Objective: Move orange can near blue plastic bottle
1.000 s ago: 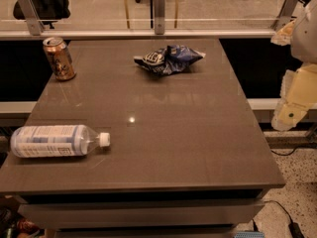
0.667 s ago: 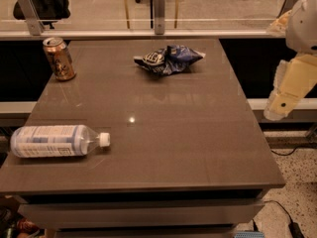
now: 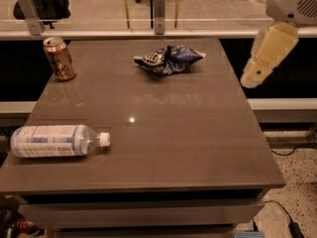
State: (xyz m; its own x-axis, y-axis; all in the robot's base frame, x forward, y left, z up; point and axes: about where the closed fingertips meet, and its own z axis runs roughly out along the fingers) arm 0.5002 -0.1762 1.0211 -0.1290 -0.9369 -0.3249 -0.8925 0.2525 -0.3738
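Note:
The orange can (image 3: 59, 58) stands upright at the far left corner of the brown table (image 3: 163, 133). The blue plastic bottle (image 3: 57, 141) lies on its side at the near left edge, its white cap pointing right. The can and the bottle are well apart along the left side. My gripper (image 3: 253, 76) hangs in the air at the upper right, just off the table's right edge, far from both things and touching nothing.
A crumpled dark blue chip bag (image 3: 168, 59) lies at the far middle of the table. A low glass barrier with metal posts (image 3: 158, 11) runs behind the table. Cables lie on the floor at the lower right (image 3: 292, 222).
My arm has risen and moved slightly left toward the table's right edge. The can, bottle and bag have not moved.

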